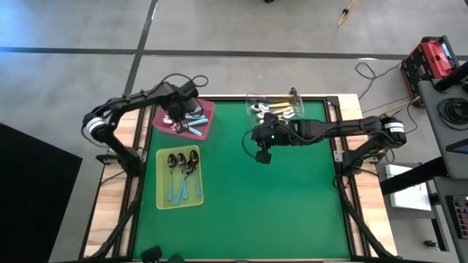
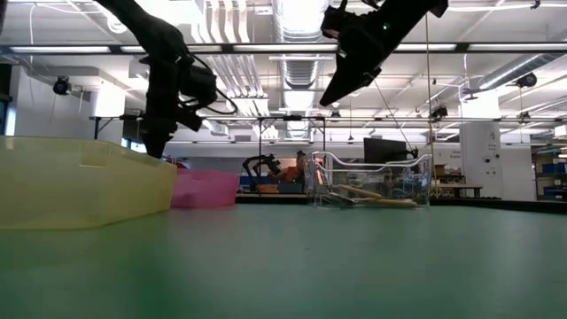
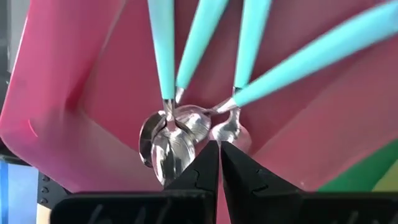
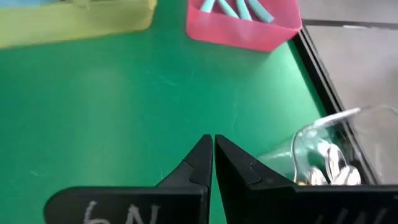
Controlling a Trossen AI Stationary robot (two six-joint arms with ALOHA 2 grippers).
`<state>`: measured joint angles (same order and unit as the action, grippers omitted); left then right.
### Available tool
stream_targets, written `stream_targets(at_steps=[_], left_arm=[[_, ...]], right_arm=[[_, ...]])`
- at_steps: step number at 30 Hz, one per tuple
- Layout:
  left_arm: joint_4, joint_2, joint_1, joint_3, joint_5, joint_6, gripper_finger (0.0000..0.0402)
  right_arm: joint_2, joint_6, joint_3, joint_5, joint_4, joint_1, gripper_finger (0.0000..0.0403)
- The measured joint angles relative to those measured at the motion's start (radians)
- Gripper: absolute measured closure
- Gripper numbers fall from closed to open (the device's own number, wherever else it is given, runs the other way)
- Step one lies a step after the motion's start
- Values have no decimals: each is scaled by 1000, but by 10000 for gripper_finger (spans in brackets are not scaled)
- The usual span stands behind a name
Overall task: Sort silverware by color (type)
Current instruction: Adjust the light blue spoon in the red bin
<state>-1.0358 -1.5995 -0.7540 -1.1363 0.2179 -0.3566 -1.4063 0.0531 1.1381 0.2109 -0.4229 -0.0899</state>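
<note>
Several teal-handled spoons [image 3: 186, 134] lie in the pink tray [image 1: 207, 111], their metal bowls bunched together. My left gripper [image 3: 219, 144] is shut, pointing down into that tray right at the spoon bowls; it also shows in the high view [image 1: 179, 115]. Four light-blue-handled spoons [image 1: 181, 172] lie in the yellow-green tray [image 1: 162, 201]. Yellow-handled spoons [image 1: 276, 111] lie in the clear tray [image 1: 252, 98]. My right gripper [image 4: 213, 140] is shut and empty, high above the green mat [image 1: 278, 197] near its middle [image 1: 262, 152]. My left gripper comes from above with its shut fingertips [image 3: 208, 155] right beside the bowl of one teal spoon [image 3: 229, 132] in the pink tray. I cannot tell whether they touch it. Nothing shows between the fingers.
The three trays stand along the mat's left and far sides. The mat's middle, right and near parts are bare. In the low view the yellow-green tray [image 2: 80, 182] stands nearest, with the pink tray [image 2: 205, 188] behind it and the clear tray [image 2: 372, 182] to the right.
</note>
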Motion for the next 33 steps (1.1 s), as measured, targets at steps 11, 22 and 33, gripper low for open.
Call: stream_targets(at_steps=[11, 22, 33], left_arm=[[0, -133, -68, -41, 4, -20, 402], [45, -184, -92, -41, 21, 42, 401], [160, -54, -91, 49, 22, 397, 401]], right_arm=[[0, 29, -35, -64, 40, -58, 394], [0, 26, -36, -62, 40, -59, 394], [0, 9, -38, -62, 39, -59, 394]])
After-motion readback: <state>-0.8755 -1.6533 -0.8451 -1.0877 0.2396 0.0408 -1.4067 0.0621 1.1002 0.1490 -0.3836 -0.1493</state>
